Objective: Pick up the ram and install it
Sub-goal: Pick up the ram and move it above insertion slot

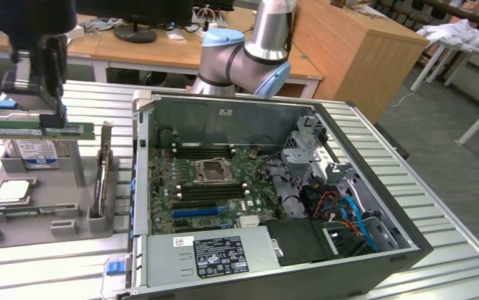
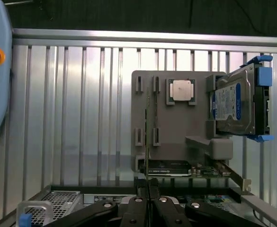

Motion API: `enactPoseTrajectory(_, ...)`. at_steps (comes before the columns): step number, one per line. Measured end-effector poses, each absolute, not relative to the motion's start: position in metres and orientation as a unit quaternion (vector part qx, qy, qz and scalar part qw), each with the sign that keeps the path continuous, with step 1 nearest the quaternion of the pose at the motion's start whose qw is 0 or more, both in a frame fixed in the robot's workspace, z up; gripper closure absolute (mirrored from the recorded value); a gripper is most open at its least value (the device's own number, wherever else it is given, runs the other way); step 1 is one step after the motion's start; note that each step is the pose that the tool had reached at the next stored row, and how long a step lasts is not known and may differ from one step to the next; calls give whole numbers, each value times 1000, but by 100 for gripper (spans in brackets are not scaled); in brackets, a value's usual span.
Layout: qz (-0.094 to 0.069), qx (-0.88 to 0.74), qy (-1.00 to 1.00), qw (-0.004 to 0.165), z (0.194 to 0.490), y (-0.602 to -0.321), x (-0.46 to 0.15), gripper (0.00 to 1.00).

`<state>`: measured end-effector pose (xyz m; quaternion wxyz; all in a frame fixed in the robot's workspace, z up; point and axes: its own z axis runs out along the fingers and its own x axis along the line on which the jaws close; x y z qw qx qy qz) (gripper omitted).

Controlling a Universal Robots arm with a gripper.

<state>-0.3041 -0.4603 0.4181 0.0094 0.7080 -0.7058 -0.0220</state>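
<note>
My gripper point(image 1: 36, 119) hangs above the grey parts holder point(image 1: 56, 215) at the exterior view's left, shut on the ram point(image 1: 69, 131). The ram is a long green stick held level and lifted off the holder. In the wrist view the ram point(image 2: 147, 137) shows edge-on as a thin line running out from between the closed fingertips of the gripper point(image 2: 148, 191). The open computer case point(image 1: 406, 250) lies to the exterior view's right. Black memory slots point(image 1: 210, 150) flank the CPU socket point(image 1: 212, 169) on its motherboard.
The grey holder point(image 2: 176, 137) carries a silver CPU chip point(image 2: 182, 90), a blue-labelled hard drive point(image 2: 235, 104) and an expansion card point(image 2: 169, 168). Everything rests on a ribbed metal table point(image 1: 439, 206). The arm's base point(image 1: 239, 59) stands behind the case, and cables and a drive cage fill the case's right side.
</note>
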Motion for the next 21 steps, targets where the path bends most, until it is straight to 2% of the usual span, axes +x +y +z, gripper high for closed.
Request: enactPoseTrajectory(21, -25, 708, -706, 13, 418, -460, -240, 89)
